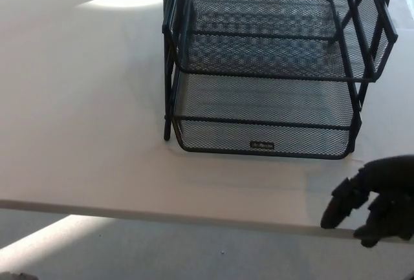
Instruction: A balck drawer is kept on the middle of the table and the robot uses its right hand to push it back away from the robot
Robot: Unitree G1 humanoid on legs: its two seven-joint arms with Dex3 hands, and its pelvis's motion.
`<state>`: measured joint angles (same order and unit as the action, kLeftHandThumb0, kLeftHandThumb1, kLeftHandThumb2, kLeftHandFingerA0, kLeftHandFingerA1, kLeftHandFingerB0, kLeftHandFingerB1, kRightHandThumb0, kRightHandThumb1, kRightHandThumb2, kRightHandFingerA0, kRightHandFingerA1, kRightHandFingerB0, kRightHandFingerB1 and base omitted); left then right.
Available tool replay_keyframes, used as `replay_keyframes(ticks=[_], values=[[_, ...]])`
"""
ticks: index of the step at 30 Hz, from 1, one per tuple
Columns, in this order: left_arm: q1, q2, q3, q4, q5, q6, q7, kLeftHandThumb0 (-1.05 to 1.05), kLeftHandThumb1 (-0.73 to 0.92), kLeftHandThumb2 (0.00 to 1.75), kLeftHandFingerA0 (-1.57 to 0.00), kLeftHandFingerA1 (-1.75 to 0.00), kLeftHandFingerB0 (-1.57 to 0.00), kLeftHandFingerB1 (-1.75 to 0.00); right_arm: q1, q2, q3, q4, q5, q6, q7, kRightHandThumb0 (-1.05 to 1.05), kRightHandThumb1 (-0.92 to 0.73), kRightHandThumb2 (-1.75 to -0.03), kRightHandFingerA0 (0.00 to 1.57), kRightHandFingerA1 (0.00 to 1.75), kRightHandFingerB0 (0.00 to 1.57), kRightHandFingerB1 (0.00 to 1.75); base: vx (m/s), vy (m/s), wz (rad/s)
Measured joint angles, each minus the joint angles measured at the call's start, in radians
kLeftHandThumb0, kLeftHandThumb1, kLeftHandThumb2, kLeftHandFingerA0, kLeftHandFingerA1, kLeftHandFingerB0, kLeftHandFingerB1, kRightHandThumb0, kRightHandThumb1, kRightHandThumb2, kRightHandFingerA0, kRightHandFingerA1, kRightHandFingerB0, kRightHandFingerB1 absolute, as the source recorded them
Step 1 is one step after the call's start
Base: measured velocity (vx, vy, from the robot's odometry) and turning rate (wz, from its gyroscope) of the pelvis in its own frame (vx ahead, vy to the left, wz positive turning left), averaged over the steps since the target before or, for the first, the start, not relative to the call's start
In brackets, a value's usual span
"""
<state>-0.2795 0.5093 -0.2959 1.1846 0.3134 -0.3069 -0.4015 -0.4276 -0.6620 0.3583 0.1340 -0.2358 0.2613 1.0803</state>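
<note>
Hovering, right hand (378, 199): low at the table (84, 118) near edge, fingers loosely curled apart, holding nothing, clear of the drawer (265, 125)
Drawer: black mesh, bottom tier of a rack (169, 53), mid-table, front sticking out toward the robot
Left hand: not in view
Risk: an off-centre shove on the right corner could skew the drawer or slide the whole rack
Risk: fingers could snag in the mesh

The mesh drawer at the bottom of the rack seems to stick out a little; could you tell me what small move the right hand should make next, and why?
Probably draw the right hand further back from the drawer front. The hand hangs near the table edge, apart from the drawer, whose front protrudes past the rack posts.
</note>
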Motion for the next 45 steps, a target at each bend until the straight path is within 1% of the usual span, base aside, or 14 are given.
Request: replay_keyframes(ticks=[3,6,10,14,22,29,33,34,36,38,41,42,43,45], values=[[0.000,0.000,0.000,0.000,0.000,0.000,0.000,-0.54,0.74,0.62,-0.51,-0.39,-0.33,-0.33,0.081,-0.008,-0.063,0.006,0.027,-0.010,-0.013,-0.53,-0.76,-0.63,0.55,0.40,0.38,0.35,0.00,0.000,0.00],[0.001,0.000,0.000,-0.001,0.000,-0.001,0.000,-0.56,0.75,0.63,-0.50,-0.39,-0.33,-0.33,0.174,-0.010,-0.128,0.033,0.058,-0.042,-0.033,-0.56,-0.75,-0.64,0.52,0.40,0.35,0.34,0.00,0.000,0.00],[0.001,0.000,0.000,-0.001,0.000,-0.002,0.000,-0.54,0.74,0.62,-0.51,-0.39,-0.34,-0.33,0.220,-0.010,-0.154,0.070,0.069,-0.080,-0.058,-0.52,-0.75,-0.64,0.49,0.40,0.34,0.34,0.00,0.000,0.00],[0.001,0.000,0.000,-0.001,0.000,-0.002,0.000,-0.55,0.74,0.63,-0.53,-0.39,-0.33,-0.33,0.243,-0.009,-0.143,0.135,0.047,-0.110,-0.118,-0.49,-0.77,-0.64,0.48,0.39,0.35,0.33,0.00,0.000,0.00],[0.001,0.000,-0.001,0.000,0.000,-0.002,0.000,-0.56,0.75,0.63,-0.50,-0.38,-0.35,-0.33,0.216,0.026,-0.050,0.325,-0.035,-0.121,-0.240,-0.46,-0.78,-0.64,0.49,0.42,0.36,0.35,0.00,0.000,0.00],[0.001,0.000,-0.001,0.000,0.000,-0.002,0.000,-0.55,0.75,0.63,-0.50,-0.38,-0.34,-0.33,0.151,0.088,0.030,0.573,-0.098,-0.130,-0.351,-0.48,-0.75,-0.63,0.49,0.41,0.41,0.34,0.00,0.000,0.00],[0.001,0.000,-0.001,0.000,0.000,-0.002,0.000,-0.56,0.75,0.63,-0.48,-0.38,-0.34,-0.33,0.113,0.122,0.060,0.696,-0.121,-0.135,-0.403,-0.50,-0.73,-0.64,0.55,0.43,0.43,0.36,0.00,0.000,0.00],[0.001,0.000,-0.001,0.000,0.000,-0.002,0.000,-0.57,0.71,0.63,-0.49,-0.39,-0.33,-0.33,0.099,0.135,0.073,0.742,-0.130,-0.139,-0.424,-0.48,-0.77,-0.63,0.59,0.43,0.46,0.36,0.00,0.000,0.00],[0.001,0.000,-0.001,0.000,-0.001,-0.002,0.000,-0.55,0.74,0.62,-0.50,-0.39,-0.34,-0.33,0.084,0.153,0.092,0.795,-0.142,-0.142,-0.450,-0.49,-0.76,-0.63,0.61,0.43,0.48,0.36,0.00,0.000,0.00],[0.001,0.000,-0.001,0.000,-0.001,-0.002,0.000,-0.56,0.71,0.62,-0.49,-0.39,-0.33,-0.33,0.070,0.174,0.111,0.853,-0.155,-0.147,-0.483,-0.51,-0.75,-0.61,0.59,0.41,0.46,0.35,0.00,0.000,0.00],[0.001,0.000,-0.001,0.000,-0.001,-0.002,0.000,-0.57,0.71,0.63,-0.49,-0.39,-0.32,-0.33,0.057,0.198,0.131,0.917,-0.171,-0.156,-0.524,-0.51,-0.76,-0.63,0.56,0.41,0.44,0.36,0.00,0.000,0.00],[0.001,0.000,-0.001,0.000,-0.001,-0.002,0.000,-0.56,0.74,0.62,-0.52,-0.39,-0.34,-0.33,0.055,0.204,0.136,0.930,-0.174,-0.158,-0.534,-0.50,-0.77,-0.63,0.54,0.41,0.39,0.35,0.00,0.000,0.00],[0.001,0.000,-0.001,0.000,-0.001,-0.002,0.000,-0.56,0.75,0.63,-0.50,-0.39,-0.33,-0.33,0.048,0.220,0.147,0.968,-0.186,-0.164,-0.558,-0.49,-0.77,-0.63,0.55,0.41,0.42,0.36,0.00,0.000,0.00],[0.001,0.000,-0.001,0.000,-0.001,-0.002,0.000,-0.57,0.75,0.63,-0.51,-0.39,-0.33,-0.33,0.041,0.235,0.157,1.003,-0.195,-0.168,-0.579,-0.50,-0.78,-0.63,0.54,0.40,0.41,0.35,0.00,0.000,0.00]])
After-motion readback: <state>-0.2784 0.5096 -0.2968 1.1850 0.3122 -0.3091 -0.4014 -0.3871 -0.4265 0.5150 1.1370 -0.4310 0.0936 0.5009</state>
